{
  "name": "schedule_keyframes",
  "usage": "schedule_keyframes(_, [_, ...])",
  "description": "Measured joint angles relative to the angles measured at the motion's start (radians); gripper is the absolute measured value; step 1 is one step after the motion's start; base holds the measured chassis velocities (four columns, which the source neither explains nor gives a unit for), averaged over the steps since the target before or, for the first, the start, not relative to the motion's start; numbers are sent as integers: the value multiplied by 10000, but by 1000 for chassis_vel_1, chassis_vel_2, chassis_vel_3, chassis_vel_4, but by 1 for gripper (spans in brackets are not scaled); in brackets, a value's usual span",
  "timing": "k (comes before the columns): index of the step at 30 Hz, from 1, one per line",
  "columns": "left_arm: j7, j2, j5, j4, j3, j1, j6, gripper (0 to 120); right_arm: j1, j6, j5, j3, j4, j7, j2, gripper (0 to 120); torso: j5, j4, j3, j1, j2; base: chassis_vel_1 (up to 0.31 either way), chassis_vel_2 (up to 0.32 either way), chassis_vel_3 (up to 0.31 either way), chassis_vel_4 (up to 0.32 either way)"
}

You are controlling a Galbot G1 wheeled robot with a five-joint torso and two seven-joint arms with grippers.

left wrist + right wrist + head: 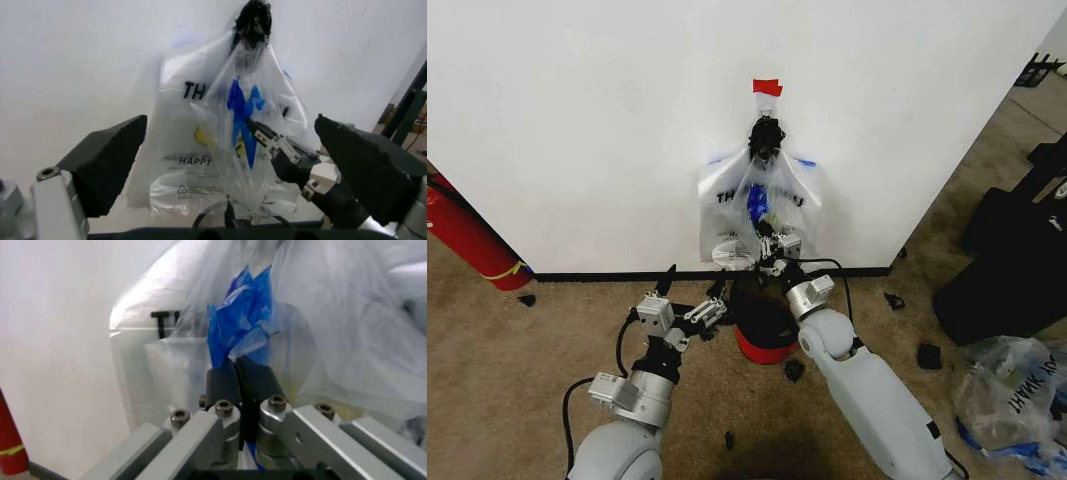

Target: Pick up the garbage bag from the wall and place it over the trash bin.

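A: Where is the garbage bag [757, 205]?

B: It hangs on the wall [587, 120], under a bit of red tape [767, 87]. A dark hook [766, 135] holds its top. The trash bin [765, 335] sits on the floor right below it.

A: What is the right end effector [767, 243] doing?

B: It is up against the bag. In the right wrist view its two pads [257, 390] are squeezed together on a blue fold [240, 332] of the plastic. So it is pinching the bag.

A: And the left end effector [689, 300]?

B: It waits raised, beside the bin. Its fingers [103, 165] are spread wide, and nothing is between them.

A: How should the robot do this step well?

B: I think it should hold on tight and lift the bag up a little, so the handles come off the hook. If it pulls straight down, the thin plastic could rip. It should go slow.

A: Which way does the bag point?

B: It hangs long, top to bottom. The bunched handles are up at the hook. The wide part droops toward the bin. The side with the black letters faces out from the wall.
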Motion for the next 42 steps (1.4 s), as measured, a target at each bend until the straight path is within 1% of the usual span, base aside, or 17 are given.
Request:
schedule_keyframes(4, [-1, 11, -2, -81, -13, 23, 0, 99, -72, -103, 271, 94, 272, 181, -107, 0, 0, 0, 0, 0, 0, 0, 0, 0, 0])
schedule_keyframes(9, [-25, 135, -283, -349, -29, 101, 59, 99, -709, -419, 1349, 482, 1561, 498, -492, 0, -1, -1, -1, 0, 0, 0, 0, 0, 0])
schedule_keyframes(10, [-29, 213, -425, -436, -29, 108, 98, 99, -975, -498, 1827, 631, 2033, 474, -669, 0, 2, -1, -1, 0, 0, 0, 0, 0, 0])
schedule_keyframes(11, [-29, 213, -425, -436, -29, 108, 98, 99, -975, -498, 1827, 631, 2033, 474, -669, 0, 2, -1, -1, 0, 0, 0, 0, 0, 0])
schedule_keyframes(14, [-94, 424, -875, -576, 26, -61, 254, 99, -1525, -594, 2700, 1034, 2944, 290, -1039, 0, 0, -1, -1, 0, 0, 0, 0, 0, 0])
schedule_keyframes(18, [-221, 695, -1383, -626, 216, -472, 460, 99, -1899, -602, 2964, 1311, 3361, 121, -1266, 0, 0, 0, -1, 0, 0, 0, 0, 0, 0])
schedule_keyframes(20, [-333, 965, -1860, -628, 447, -836, 657, 99, -2113, -593, 2981, 1465, 3512, 60, -1328, 0, 1, -3, -1, 0, 0, 0, 0, 0, 0])
schedule_keyframes(21, [-376, 1043, -2000, -627, 542, -958, 717, 99, -2157, -587, 2988, 1494, 3540, 52, -1331, 0, 1, 0, -1, 0, 0, 0, 0, 0, 0])
schedule_keyframes(24, [-591, 1554, -3005, -545, 1276, -1994, 1173, 99, -2521, -536, 3024, 1649, 3699, -3, -1213, 0, 1, -1, 0, 0, 0, 0, 0, 0, 0])
schedule_keyframes(27, [-640, 1657, -3234, -455, 1526, -2337, 1330, 99, -2706, -481, 3026, 1674, 3755, -40, -1112, 0, 1, -2, 0, 0, 1, 0, 0, 0, 0])
schedule_keyframes(28, [-674, 1683, -3304, -380, 1652, -2516, 1399, 99, -2824, -449, 3044, 1698, 3805, -48, -1044, 0, 1, 3, 0, 0, 0, 0, 0, 0, 0])
schedule_keyframes(32, [-853, 1592, -3410, 128, 2208, -3545, 1611, 99, -3297, -406, 3105, 1931, 4028, -58, -899, 0, 0, -1, 0, 0, 1, 0, 0, 0, 0])
schedule_keyframes(33, [-853, 1592, -3410, 128, 2208, -3545, 1611, 99, -3297, -406, 3105, 1931, 4028, -58, -899, 0, 0, -1, 0, 0, 1, 0, 0, 0, 0])
schedule_keyframes(36, [-949, 1457, -3375, 504, 2444, -4346, 1777, 99, -3528, -400, 3229, 2107, 4144, -53, -885, 0, 0, -1, 1, 0, 0, 0, 0, 0, 0])
schedule_keyframes(38, [-1037, 1425, -3054, 891, 2643, -5298, 2034, 99, -3728, -401, 3463, 2250, 4284, -6, -877, 0, 0, -1, 0, 0, 0, 0, 0, 0, 0])
schedule_keyframes(40, [-1048, 1455, -2909, 1012, 2709, -5554, 2117, 98, -3771, -403, 3519, 2272, 4309, 10, -874, 0, 0, -3, 0, 1, 0, 0, 0, 0, 0])
schedule_keyframes(42, [-1052, 1536, -2698, 1219, 2861, -5972, 2221, 98, -3847, -403, 3656, 2318, 4351, 47, -864, 0, 1, 2, 1, 0, 0, 0, 0, 0, 0])
